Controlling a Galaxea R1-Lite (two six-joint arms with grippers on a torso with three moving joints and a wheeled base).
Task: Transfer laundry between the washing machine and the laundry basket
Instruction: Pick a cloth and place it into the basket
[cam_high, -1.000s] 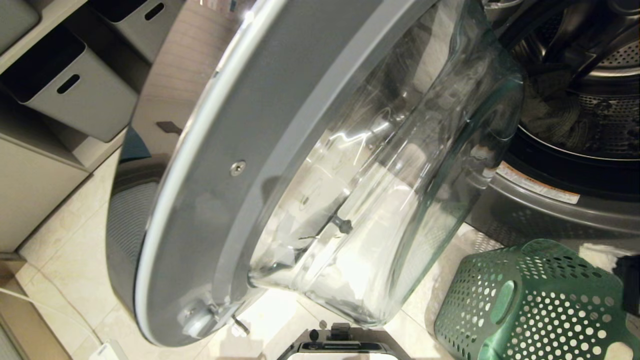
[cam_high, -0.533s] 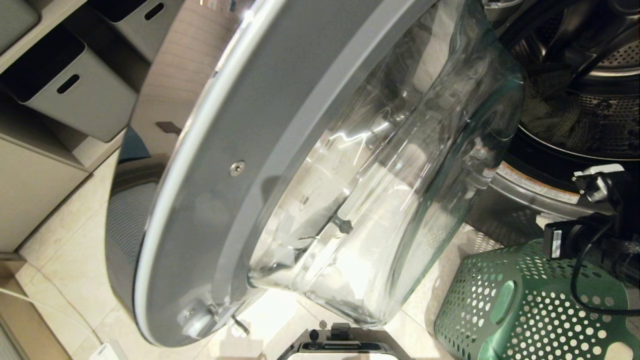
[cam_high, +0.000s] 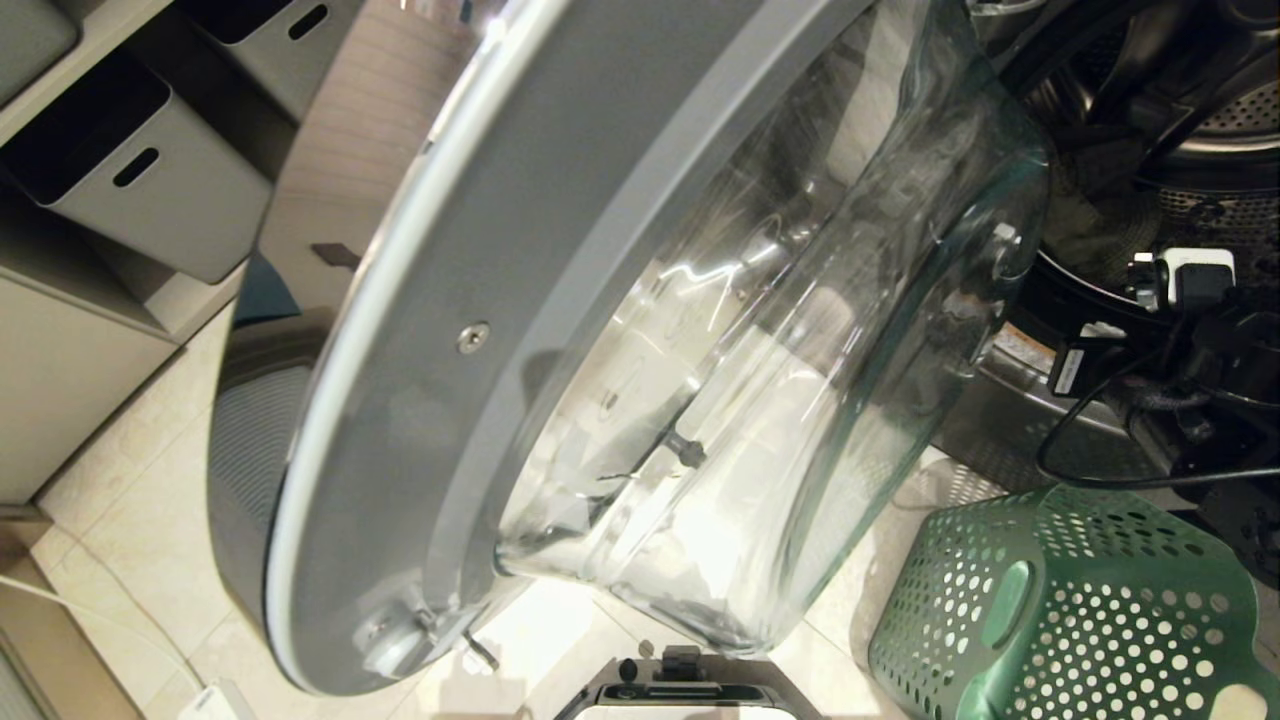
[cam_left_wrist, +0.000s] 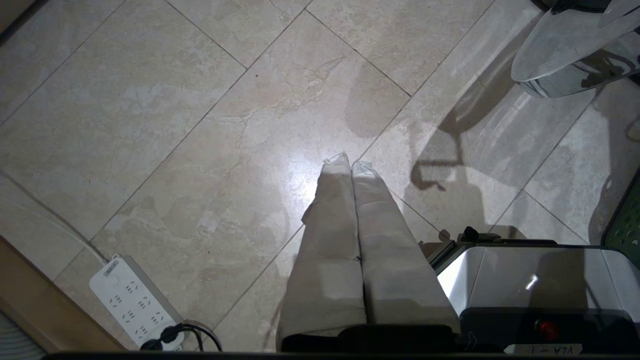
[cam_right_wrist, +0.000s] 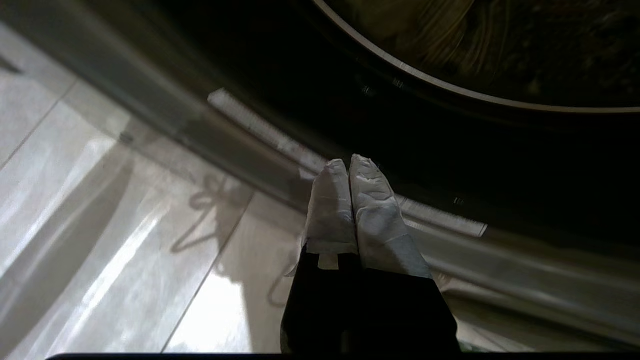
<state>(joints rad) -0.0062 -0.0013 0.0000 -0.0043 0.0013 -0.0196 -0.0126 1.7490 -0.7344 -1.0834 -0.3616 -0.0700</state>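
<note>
The washing machine (cam_high: 1060, 420) stands with its round glass door (cam_high: 560, 300) swung wide open, filling the middle of the head view. The laundry (cam_high: 1095, 215) lies as a dim greenish heap inside the steel drum at the upper right. On the floor in front of the machine sits the green perforated laundry basket (cam_high: 1060, 610), which looks empty. My right arm (cam_high: 1200, 340) hangs above the basket at the drum opening's lower rim. The right gripper (cam_right_wrist: 350, 162) is shut and empty, pointing at that dark rim. My left gripper (cam_left_wrist: 350, 162) is parked over the floor tiles, shut and empty.
Grey storage bins (cam_high: 150, 180) sit on shelves at the left. A white power strip (cam_left_wrist: 132, 302) with a cable lies on the tiles near a wooden edge. My own base (cam_left_wrist: 535, 285) is just beside the left gripper. The open door blocks the middle of the space.
My right arm has come up from the lower right edge, over the basket, to the drum opening's lower rim. The left arm, door and basket have not moved.
</note>
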